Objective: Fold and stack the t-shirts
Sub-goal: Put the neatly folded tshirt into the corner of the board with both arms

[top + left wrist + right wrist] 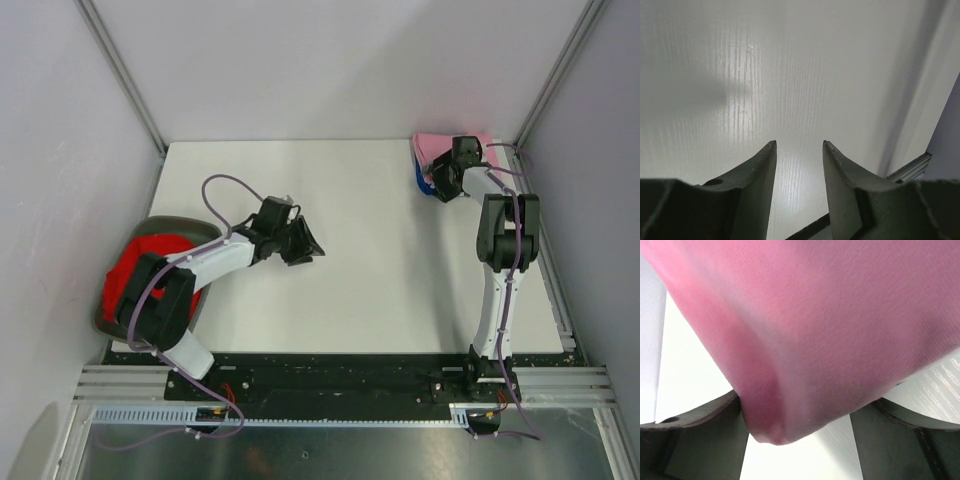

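Note:
The pink t-shirt point(436, 146) lies folded in the far right corner of the table, on top of the blue t-shirt point(424, 182), of which only an edge shows. My right gripper point(442, 178) is at the near left edge of this stack. In the right wrist view the pink t-shirt point(830, 325) fills the frame and one folded corner hangs between the wide-apart fingers point(705, 430); the fingertips are hidden. The red t-shirt point(133, 268) lies bunched in the grey bin. My left gripper point(306, 243) is open and empty above bare table point(799, 144).
The grey oval bin point(101, 318) stands at the table's left edge beside the left arm. White walls and metal frame posts point(125, 80) close in the table on three sides. A black rail point(340, 375) runs along the near edge.

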Controlling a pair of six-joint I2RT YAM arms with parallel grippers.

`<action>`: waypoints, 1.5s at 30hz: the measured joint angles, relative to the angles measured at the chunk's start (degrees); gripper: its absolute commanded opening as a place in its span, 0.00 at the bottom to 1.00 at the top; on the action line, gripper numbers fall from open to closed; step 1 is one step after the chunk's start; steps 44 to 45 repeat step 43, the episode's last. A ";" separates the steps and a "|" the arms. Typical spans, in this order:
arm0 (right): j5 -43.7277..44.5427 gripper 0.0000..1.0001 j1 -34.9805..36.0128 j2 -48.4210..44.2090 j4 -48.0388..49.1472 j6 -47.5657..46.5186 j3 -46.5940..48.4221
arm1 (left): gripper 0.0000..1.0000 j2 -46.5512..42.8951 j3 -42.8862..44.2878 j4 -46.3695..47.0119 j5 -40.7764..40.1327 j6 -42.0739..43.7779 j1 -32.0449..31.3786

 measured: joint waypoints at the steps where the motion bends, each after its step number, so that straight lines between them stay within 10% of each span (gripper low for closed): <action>1: -0.11 0.79 0.02 -0.20 0.24 -0.42 -0.22 | 0.47 -0.02 0.00 0.00 0.00 0.00 0.09; 14: 0.13 0.82 2.08 -16.37 -2.89 -4.13 -14.23 | 0.50 -11.76 -3.82 0.02 -0.26 1.62 3.28; 34: 9.40 0.99 38.38 -53.81 -6.45 -13.60 -33.33 | 0.57 -43.50 -19.74 -9.64 -6.29 12.98 14.12; 45: 13.84 0.99 40.70 -58.86 -8.17 -13.94 -36.94 | 0.58 -48.11 -20.70 -12.33 -5.68 15.61 13.73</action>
